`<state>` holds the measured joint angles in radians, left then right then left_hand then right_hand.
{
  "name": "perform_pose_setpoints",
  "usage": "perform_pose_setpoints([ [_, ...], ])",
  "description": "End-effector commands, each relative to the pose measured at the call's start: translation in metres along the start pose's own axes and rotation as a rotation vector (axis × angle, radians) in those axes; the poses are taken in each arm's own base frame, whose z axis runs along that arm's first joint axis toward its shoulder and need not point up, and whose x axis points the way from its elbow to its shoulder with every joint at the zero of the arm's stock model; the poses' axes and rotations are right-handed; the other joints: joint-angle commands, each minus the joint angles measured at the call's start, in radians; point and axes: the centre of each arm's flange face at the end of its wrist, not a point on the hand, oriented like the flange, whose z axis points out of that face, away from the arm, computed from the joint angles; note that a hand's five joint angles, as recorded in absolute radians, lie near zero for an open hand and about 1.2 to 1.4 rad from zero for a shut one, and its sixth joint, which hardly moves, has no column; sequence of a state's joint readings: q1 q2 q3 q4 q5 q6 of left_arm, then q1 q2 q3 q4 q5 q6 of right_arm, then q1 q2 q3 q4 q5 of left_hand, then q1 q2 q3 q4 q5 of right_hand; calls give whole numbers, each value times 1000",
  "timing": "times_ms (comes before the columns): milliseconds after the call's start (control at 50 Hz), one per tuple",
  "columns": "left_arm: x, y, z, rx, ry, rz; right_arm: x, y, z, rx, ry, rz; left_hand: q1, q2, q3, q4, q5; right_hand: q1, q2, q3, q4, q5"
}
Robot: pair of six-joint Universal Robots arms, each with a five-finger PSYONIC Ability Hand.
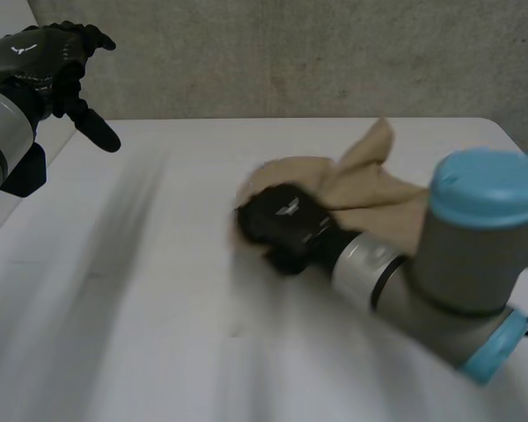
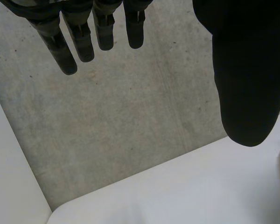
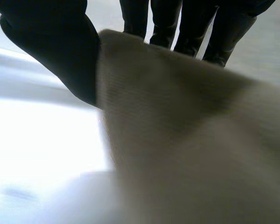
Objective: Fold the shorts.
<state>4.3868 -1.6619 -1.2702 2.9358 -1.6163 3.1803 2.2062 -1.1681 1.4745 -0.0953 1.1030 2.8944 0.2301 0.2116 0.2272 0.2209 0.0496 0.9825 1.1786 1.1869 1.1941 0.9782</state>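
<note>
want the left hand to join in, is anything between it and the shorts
Nothing visible. The left hand hangs open at the far left; just white table lies between it and the tan shorts, which the right hand pinches.

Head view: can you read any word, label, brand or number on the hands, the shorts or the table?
No text can be read.
left hand: a small white mark on its back, too small to read.
right hand: a small white mark on its back, too blurred to read.
shorts: plain tan cloth, no label or print in sight.
table: plain white, no sign.
</note>
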Motion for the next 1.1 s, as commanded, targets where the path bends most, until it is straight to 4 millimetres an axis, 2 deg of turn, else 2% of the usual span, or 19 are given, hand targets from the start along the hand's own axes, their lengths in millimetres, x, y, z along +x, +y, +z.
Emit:
perform_pose_setpoints([
  [20, 0, 2, 2, -4, 1, 1, -46, 10, -1, -26, -136, -3, -52, -33, -49, -43, -46, 185, -11, -19, -27, 15],
  [60, 1, 3, 2, -7, 3, 3, -44, 9, 1, -25, -125, -5, -52, -33, -49, -43, -46, -343, -539, -547, -554, -513],
  [80, 1, 4, 3, -8, 3, 3, -41, 5, 0, -19, -110, -10, -52, -33, -49, -43, -46, -729, -925, -934, -941, -899],
  [100, 1, 4, 2, -10, 4, 3, -39, 3, 1, -13, -102, -13, -52, -33, -49, -43, -46, -788, -984, -993, -1000, -959],
  [140, 2, 6, 3, -13, 7, 5, -32, -5, 2, 6, -75, -23, -52, -33, -49, -43, -46, -792, -988, -996, -1003, -962],
  [200, 3, 12, 5, -34, 13, 16, 10, -19, -1, 20, 54, -24, -49, -30, -46, -40, -43, -763, -959, -967, -974, -933],
  [240, 4, 18, 7, -50, 16, 28, 41, -25, -10, -1, 145, -10, -46, -27, -43, -37, -40, -751, -947, -955, -962, -921],
  [300, 4, 26, 10, -76, 18, 66, 66, -28, -22, -43, 222, 17, -40, -22, -37, -31, -34, -716, -912, -920, -927, -886],
  [340, 5, 30, 12, -89, 24, 94, 69, -28, -26, -63, 229, 32, -37, -19, -34, -28, -31, -695, -891, -899, -907, -865],
  [400, 11, 42, 13, -124, 45, 153, 66, -20, -33, -115, 225, 61, -25, -7, -23, -16, -19, -680, -876, -885, -892, -851],
  [500, 34, 68, 5, -168, 130, 242, 58, 4, -40, -197, 220, 104, -14, 5, -11, -4, -8, -669, -865, -873, -880, -839],
  [600, 39, 100, -1, -203, 176, 293, 50, 24, -48, -277, 227, 138, -11, 8, -8, -2, -5, -654, -850, -858, -865, -824],
  [720, 44, 131, -18, -212, 252, 332, 27, 47, -66, -363, 189, 157, -5, 14, -2, 4, 1, -542, -738, -747, -754, -713],
  [800, 35, 148, -26, -250, 249, 349, 14, 54, -79, -396, 169, 151, -8, 11, -5, 1, -2, -542, -738, -747, -754, -712],
  [900, 15, 170, -30, -333, 197, 333, 0, 60, -92, -427, 158, 164, 4, 22, 7, 13, 10, -539, -736, -744, -751, -710],
  [1100, 11, 187, -35, -327, 185, 330, -27, 67, -116, -408, 156, 148, 7, 25, 10, 16, 13, -531, -727, -735, -742, -701],
])
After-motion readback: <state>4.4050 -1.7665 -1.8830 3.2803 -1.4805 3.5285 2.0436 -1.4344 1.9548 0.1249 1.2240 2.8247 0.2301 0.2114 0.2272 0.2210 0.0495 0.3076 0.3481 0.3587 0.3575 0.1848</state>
